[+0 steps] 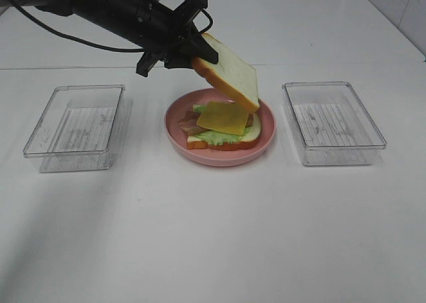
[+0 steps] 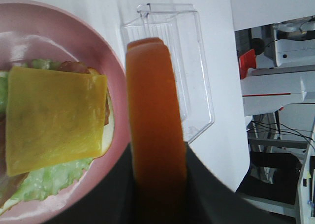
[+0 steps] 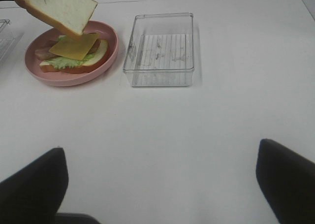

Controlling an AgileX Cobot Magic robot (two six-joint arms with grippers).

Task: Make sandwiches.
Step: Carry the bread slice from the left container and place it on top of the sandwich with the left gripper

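Observation:
The open sandwich stack sits on the round pink plate (image 1: 219, 158): bottom bread slice (image 1: 198, 143), green lettuce (image 1: 214, 136), reddish bacon (image 1: 188, 124) and yellow cheese (image 1: 223, 118) on top. My left gripper (image 1: 198, 58) is shut on the second bread slice (image 1: 228, 73) and holds it tilted just above the far side of the stack. The left wrist view shows the slice's orange crust (image 2: 155, 125) between the dark fingers (image 2: 211, 202), with the cheese (image 2: 54, 118) below. My right gripper (image 3: 160, 194) is open and empty over bare table, well to the right of the plate (image 3: 106, 61).
A clear rectangular tray (image 1: 76, 126) stands left of the plate and another clear tray (image 1: 333, 122) right of it; both look empty. The right one also shows in the right wrist view (image 3: 160, 49) and in the left wrist view (image 2: 194, 86). The table is white.

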